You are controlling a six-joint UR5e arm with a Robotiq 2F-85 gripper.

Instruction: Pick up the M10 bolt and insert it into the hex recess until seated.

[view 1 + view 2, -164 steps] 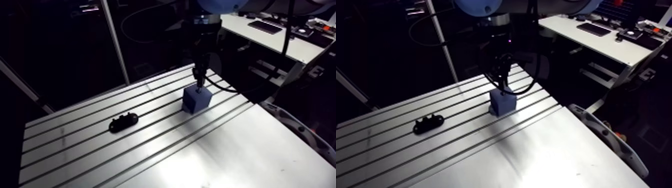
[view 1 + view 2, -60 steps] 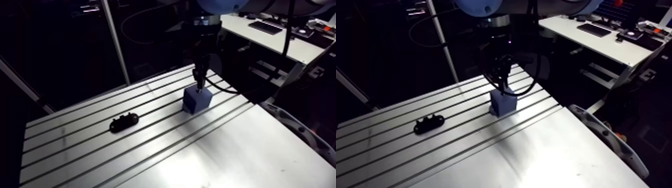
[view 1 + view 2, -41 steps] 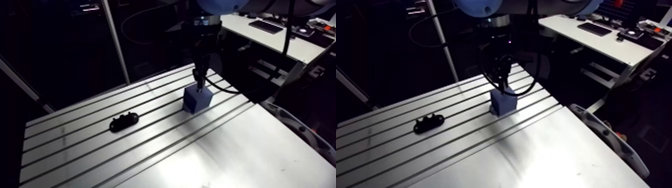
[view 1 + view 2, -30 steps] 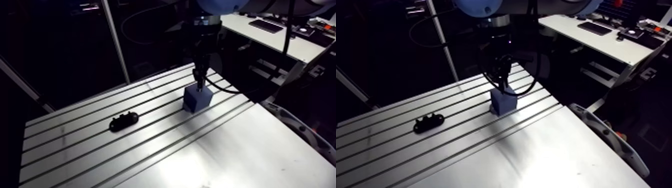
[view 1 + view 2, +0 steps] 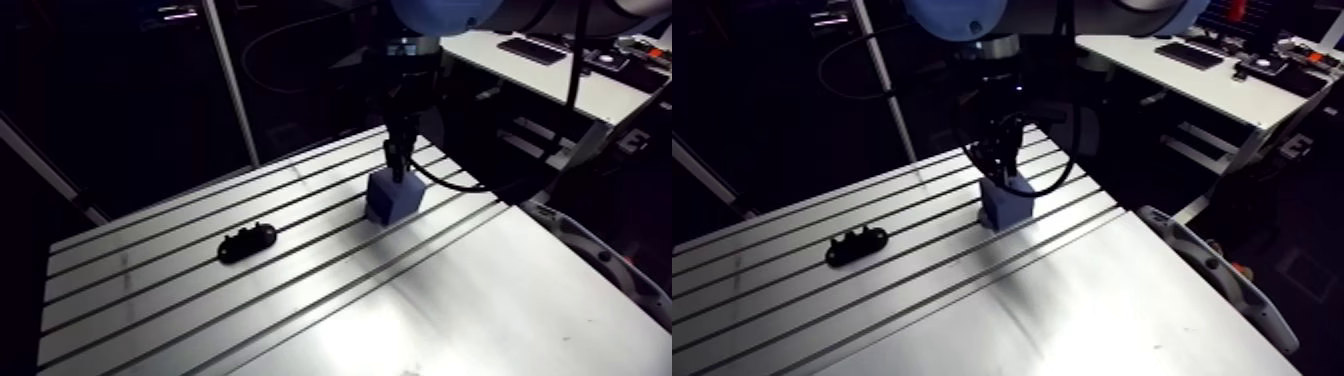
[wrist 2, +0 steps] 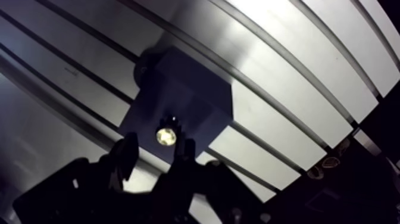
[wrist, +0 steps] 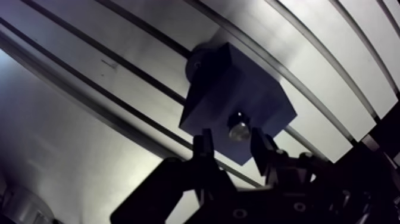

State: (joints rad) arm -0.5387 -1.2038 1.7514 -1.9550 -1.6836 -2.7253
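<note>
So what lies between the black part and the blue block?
Nothing: only bare slotted table runs between the black part and the block, as the arm view shows.

Overhead light throws a broad white glare across the near half of the table [image 5: 450, 310]. In the wrist view the block [image 7: 238, 89] looks near black, the pincer [image 7: 233, 144] shows as a silhouette, the bolt head [image 7: 238, 128] glints, and the slots bow.
</note>
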